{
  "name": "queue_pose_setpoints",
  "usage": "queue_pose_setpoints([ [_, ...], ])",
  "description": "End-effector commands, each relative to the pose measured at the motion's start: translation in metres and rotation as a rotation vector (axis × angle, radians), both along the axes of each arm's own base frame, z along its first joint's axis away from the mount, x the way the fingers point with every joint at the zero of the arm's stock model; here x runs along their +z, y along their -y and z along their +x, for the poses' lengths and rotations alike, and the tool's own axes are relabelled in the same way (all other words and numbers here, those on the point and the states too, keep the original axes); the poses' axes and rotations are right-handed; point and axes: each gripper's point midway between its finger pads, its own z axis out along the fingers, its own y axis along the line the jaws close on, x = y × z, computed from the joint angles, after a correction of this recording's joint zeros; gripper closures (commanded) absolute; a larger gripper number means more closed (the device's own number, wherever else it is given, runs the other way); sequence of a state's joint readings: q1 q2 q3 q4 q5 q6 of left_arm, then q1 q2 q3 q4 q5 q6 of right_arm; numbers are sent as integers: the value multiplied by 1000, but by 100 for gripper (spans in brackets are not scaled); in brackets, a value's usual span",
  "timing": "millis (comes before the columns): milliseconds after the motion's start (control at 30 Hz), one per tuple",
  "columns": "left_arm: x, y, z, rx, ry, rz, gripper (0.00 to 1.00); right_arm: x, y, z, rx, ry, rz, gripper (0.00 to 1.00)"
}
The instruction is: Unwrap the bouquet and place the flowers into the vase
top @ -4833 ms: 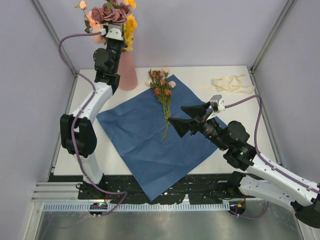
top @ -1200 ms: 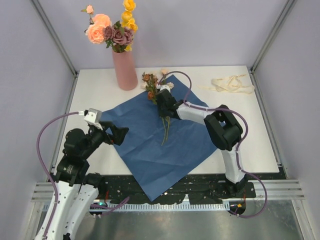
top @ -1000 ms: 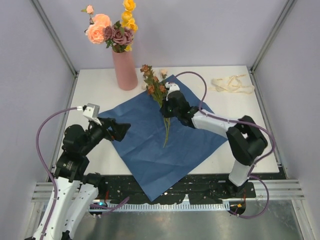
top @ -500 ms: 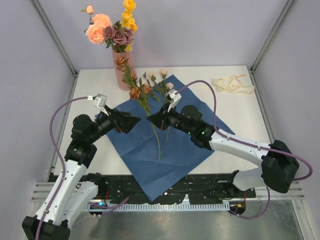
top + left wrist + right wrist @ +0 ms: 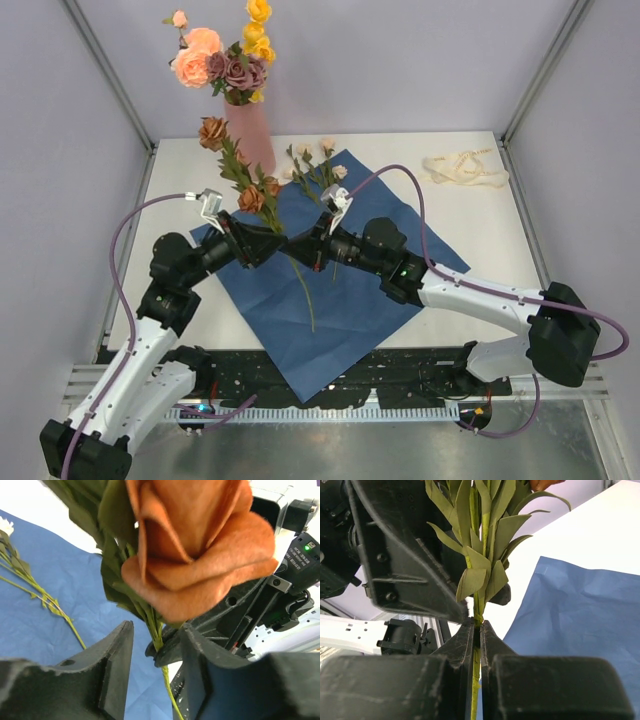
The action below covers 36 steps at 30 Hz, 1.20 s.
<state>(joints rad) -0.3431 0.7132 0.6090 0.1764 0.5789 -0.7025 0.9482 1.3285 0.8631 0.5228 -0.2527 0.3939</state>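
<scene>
pink vase (image 5: 253, 138) holds peach, mauve, yellow blooms (image 5: 222, 62), r tool (image 5: 305, 250) clenched on rust sprig (image 5: 250, 197) stem, l tool (image 5: 272, 243) parted round it

A paper sheet (image 5: 350, 290) lies spread over the middle of the table (image 5: 480, 230). The vase (image 5: 254, 140) stands behind its left corner, with flowers (image 5: 225, 65) in it. A ribbon (image 5: 462, 168) lies at the back right, off the sheet. Sprigs (image 5: 315, 165) rest on the sheet's back corner. Above its middle, a flower stem (image 5: 250, 197) rises between the left gripper (image 5: 275, 243) and the right gripper (image 5: 302, 248).
</scene>
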Motion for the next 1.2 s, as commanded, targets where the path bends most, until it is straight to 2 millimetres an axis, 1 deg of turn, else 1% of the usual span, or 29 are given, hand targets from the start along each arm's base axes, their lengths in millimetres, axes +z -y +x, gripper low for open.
queue_pose_setpoints([
  [0,16,2,-1,-11,58,-28,62,40,-2,-17,62,97,89,95],
  [33,17,2,-2,-15,58,-31,67,40,-4,-18,75,102,85,95],
  [67,18,3,-2,-18,61,-33,79,39,-5,-20,79,103,82,95],
  [100,19,4,-3,-26,62,-34,93,36,-6,-19,76,96,74,94],
  [133,20,5,-4,-35,62,-34,100,34,-6,-18,72,87,72,95],
  [167,21,5,-5,-40,65,-35,100,33,-6,-17,65,80,72,94],
  [233,23,3,-4,-24,74,-34,100,33,-4,-14,44,57,73,83],
  [267,24,0,-1,8,80,-26,100,32,-3,-13,35,38,74,63],
  [300,24,-8,6,73,82,-6,100,32,0,-11,11,25,70,38],
  [333,29,-20,15,165,100,1,100,30,3,-9,-10,13,59,29],
  [367,34,-33,25,267,126,2,100,32,8,-9,-26,9,66,12],
  [400,40,-48,33,364,153,-10,100,37,15,-9,-47,12,74,5],
  [433,51,-64,41,469,202,-36,100,34,20,-12,-52,11,73,5],
  [467,59,-77,47,552,245,-51,100,44,28,-15,-64,26,96,5],
  [500,68,-97,56,674,265,-76,100,38,32,-16,-70,18,88,5],
  [533,76,-108,63,745,283,-77,100,46,40,-19,-82,26,103,4],
  [567,88,-114,69,790,313,-75,100,42,45,-20,-92,30,94,5],
  [600,100,-120,80,841,334,-57,100,47,54,-24,-103,39,103,5],
  [633,107,-128,86,895,349,-45,100,49,59,-26,-111,52,105,4],
  [667,120,-134,95,947,375,-34,100,55,68,-27,-129,62,115,5],
  [700,130,-145,101,1023,399,-27,100,54,73,-29,-137,73,110,5],
  [733,148,-156,102,1092,456,-42,100,58,82,-32,-153,82,115,5],
  [767,161,-167,105,1165,491,-57,100,58,85,-33,-159,92,112,5],
  [867,196,-190,115,1341,548,-43,100,67,106,-39,-193,127,113,5],
  [967,223,-199,133,1454,595,0,100,76,123,-40,-238,156,117,5],
  [1033,241,-198,144,1496,654,23,100,84,134,-47,-241,185,130,5],
  [1067,246,-199,152,1522,672,44,100,87,140,-43,-278,196,131,5],
  [1100,257,-199,158,1552,692,51,100,88,145,-44,-289,201,131,5],
  [1167,266,-199,173,1591,704,90,100,95,154,-45,-313,223,129,5],
])
